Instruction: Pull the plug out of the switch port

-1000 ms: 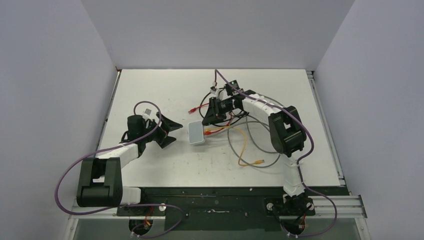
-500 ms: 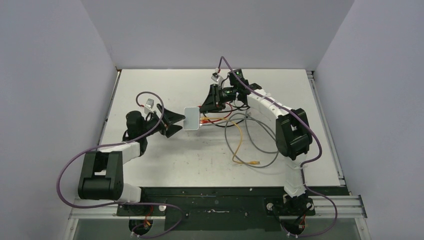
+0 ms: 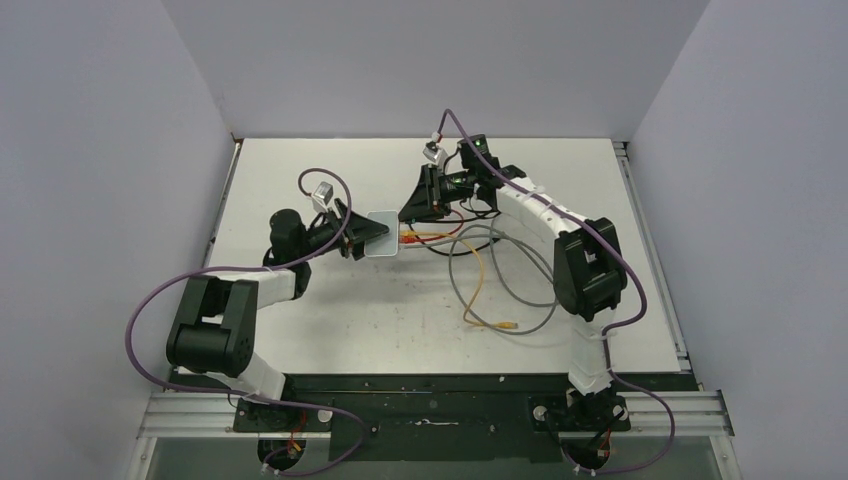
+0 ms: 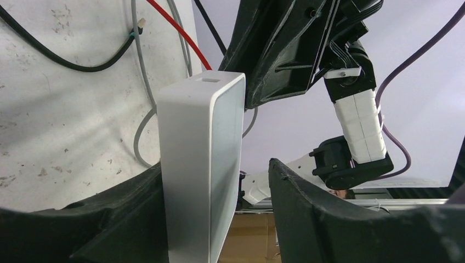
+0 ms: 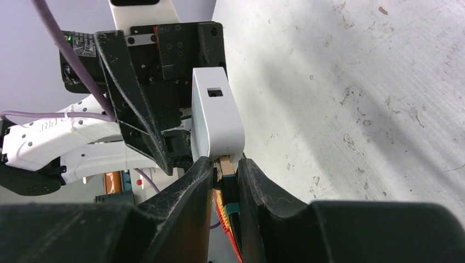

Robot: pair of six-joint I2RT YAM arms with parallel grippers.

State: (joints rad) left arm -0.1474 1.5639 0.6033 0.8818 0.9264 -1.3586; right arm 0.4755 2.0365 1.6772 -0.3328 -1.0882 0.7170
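Bracing step: left gripper (image 3: 368, 238) jaws loosely straddle the switch box (image 4: 192, 164), not yet clamped; right gripper (image 5: 224, 171) pinches the plug (image 5: 225, 163), next needing a rightward pull.

- My table (image 3: 370, 320) is a pale grey-white slab, scuffed and speckled with small dark marks.
- Plain grey walls close it in: a back wall (image 3: 430, 60), a left wall (image 3: 90, 180) and a right wall (image 3: 760, 200).
- A black strip (image 3: 430, 385) and a metal rail (image 3: 680, 405) run along the near edge.
- The light is soft and even, and the shadows are faint.
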